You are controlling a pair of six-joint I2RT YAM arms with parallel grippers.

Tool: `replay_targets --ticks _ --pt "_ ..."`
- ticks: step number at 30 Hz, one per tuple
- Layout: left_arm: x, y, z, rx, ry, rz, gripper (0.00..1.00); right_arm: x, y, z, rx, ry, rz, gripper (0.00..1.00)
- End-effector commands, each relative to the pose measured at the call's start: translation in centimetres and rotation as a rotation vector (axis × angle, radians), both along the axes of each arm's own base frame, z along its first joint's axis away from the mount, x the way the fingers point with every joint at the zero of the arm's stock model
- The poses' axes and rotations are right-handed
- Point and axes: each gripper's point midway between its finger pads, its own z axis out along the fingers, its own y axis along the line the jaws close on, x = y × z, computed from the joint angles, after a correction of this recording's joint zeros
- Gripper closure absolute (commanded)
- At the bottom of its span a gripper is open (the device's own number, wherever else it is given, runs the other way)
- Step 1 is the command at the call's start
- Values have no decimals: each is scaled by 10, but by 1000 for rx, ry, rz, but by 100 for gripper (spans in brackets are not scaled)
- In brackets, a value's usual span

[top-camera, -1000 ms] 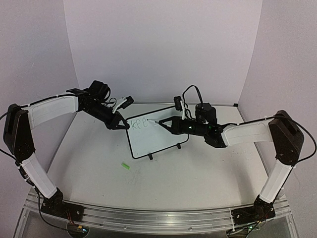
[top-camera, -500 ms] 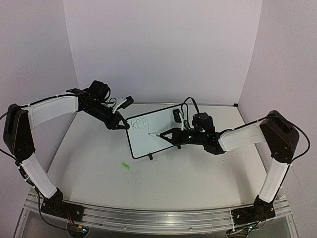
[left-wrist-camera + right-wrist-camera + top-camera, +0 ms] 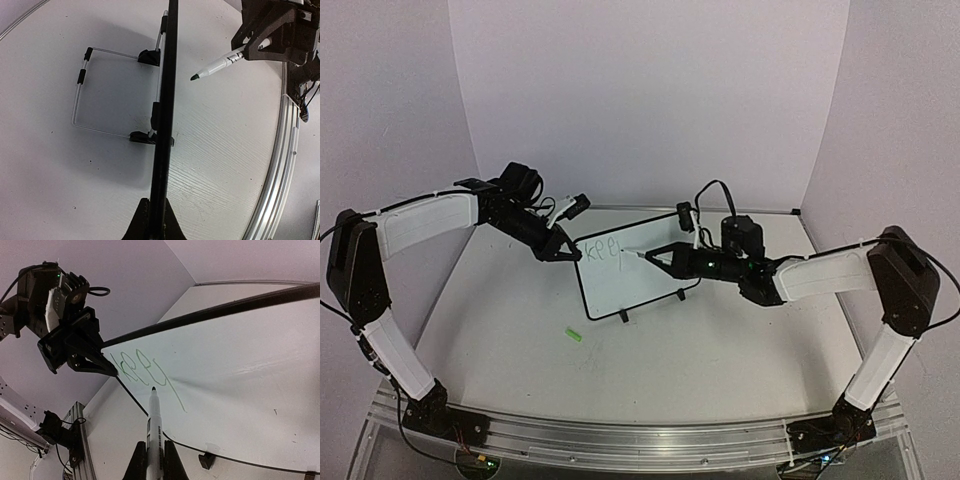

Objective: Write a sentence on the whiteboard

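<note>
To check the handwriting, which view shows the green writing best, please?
Right wrist: the green writing sits large on the whiteboard. Top external shows it tiny; left wrist sees only the board's black edge, no writing.

The whiteboard (image 3: 640, 278) has a smooth, glossy white face (faint sheen in the right wrist view) and a matt black frame. Under the whiteboard the table (image 3: 220, 165) is matt white with fine wood-like grain; the marker (image 3: 154, 425) in front of it is smooth white plastic.

Small green cap (image 3: 574, 336) — on white table (image 3: 720, 370).
</note>
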Motion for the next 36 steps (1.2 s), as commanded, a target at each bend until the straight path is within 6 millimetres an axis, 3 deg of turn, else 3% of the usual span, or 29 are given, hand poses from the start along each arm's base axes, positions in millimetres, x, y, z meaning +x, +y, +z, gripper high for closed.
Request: replay_targets --ticks 1,18,30,36 --pt "8 7 -10 67 -20 10 100 13 7 31 52 -80 -16 100" --pt "8 7 -10 67 -20 9 100 29 12 27 45 -87 -52 100" --pt "8 7 -9 66 -22 10 100 30 -11 27 22 -104 -161 100" --pt "8 7 -9 66 -22 10 100 28 -10 22 16 -93 -147 100"
